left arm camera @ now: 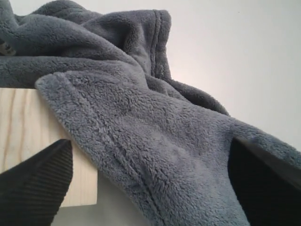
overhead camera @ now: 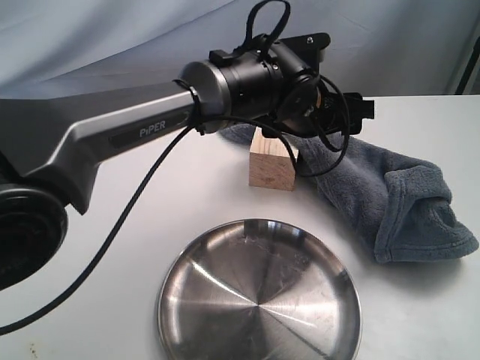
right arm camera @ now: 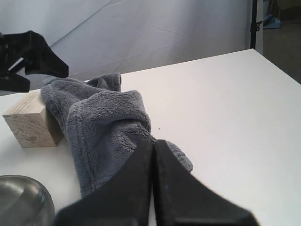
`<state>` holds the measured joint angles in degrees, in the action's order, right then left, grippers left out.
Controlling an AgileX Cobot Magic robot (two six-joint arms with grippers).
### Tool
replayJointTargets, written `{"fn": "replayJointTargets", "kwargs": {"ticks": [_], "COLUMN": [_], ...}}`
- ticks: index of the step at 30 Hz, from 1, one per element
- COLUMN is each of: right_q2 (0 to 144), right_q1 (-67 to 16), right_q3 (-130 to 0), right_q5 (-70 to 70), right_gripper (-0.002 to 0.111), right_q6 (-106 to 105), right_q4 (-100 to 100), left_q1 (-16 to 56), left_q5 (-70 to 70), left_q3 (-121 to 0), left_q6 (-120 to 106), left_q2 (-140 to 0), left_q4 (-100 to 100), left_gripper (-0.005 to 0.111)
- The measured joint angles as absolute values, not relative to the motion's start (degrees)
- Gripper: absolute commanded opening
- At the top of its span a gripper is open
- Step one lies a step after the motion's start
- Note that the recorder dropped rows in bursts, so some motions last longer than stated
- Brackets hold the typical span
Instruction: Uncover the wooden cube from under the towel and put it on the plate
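Observation:
The wooden cube [overhead camera: 271,161] stands on the white table behind the plate [overhead camera: 259,300], its front faces bare. The blue-grey towel [overhead camera: 390,195] lies bunched to the cube's right and still leans over its far top edge. My left gripper [left arm camera: 150,197] is open, its fingers wide apart astride a fold of the towel [left arm camera: 155,141], with one ribbed pad [left arm camera: 37,188] in front of the cube [left arm camera: 23,127]. My right gripper [right arm camera: 154,150] is shut and empty, high over the table just short of the towel [right arm camera: 103,122]. It sees the cube [right arm camera: 30,122] and the plate's rim [right arm camera: 21,200].
The left arm's grey link and black wrist [overhead camera: 262,75] reach across the exterior view above the cube, trailing a black cable [overhead camera: 112,232]. A pale backdrop cloth [overhead camera: 112,37] hangs behind the table. The table's far right edge [right arm camera: 277,66] shows in the right wrist view.

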<state>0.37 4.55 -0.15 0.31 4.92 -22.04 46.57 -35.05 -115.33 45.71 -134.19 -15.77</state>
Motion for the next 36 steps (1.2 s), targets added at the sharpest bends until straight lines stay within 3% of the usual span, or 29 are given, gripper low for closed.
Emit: {"fn": "replayJointTargets", "kwargs": {"ticks": [12, 36], "right_q2": [0.37, 0.37], "right_q1": [4.55, 4.55], "right_q3": [-0.15, -0.15], "right_q5": [0.31, 0.31], "right_gripper": [0.003, 0.003], "right_q6": [4.92, 4.92], "right_q4": [-22.04, -22.04], "left_q1": [46.57, 48.8], "left_q5": [-31.56, -36.05], "left_q3": [-115.33, -115.33], "left_q6": [45.71, 37.82], "left_q2": [-136.45, -139.35], "left_q4": [-14.04, -3.97], "left_gripper": [0.078, 0.078]}}
